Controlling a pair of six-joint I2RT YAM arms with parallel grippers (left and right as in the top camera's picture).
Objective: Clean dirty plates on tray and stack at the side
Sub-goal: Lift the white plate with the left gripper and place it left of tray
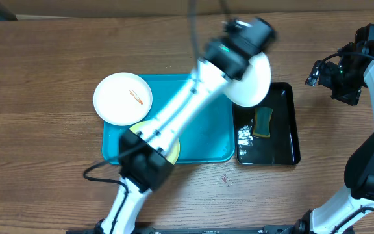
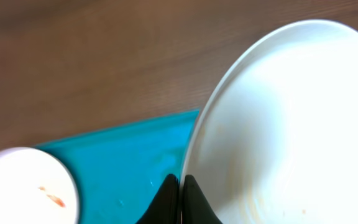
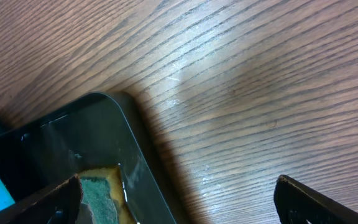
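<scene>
My left end effector [image 2: 180,185] is clamped on plate [image 2: 291,124] above tray [image 2: 123,155] edge. I would hold it steady, while right end effector [image 3: 179,190] (fingers apart) fetches sponge [image 3: 101,194].

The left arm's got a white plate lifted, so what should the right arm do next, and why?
Probably lower the open right tool onto the green-topped sponge in the glossy black tray and grip it. The left tool grips the round white plate by its rim, lifted; a faint brownish smear shows inside.

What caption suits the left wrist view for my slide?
Left gripper pinching the rim of a round white plate; behind it, the teal-blue plastic tray and a second, orange-smeared white plate.
</scene>
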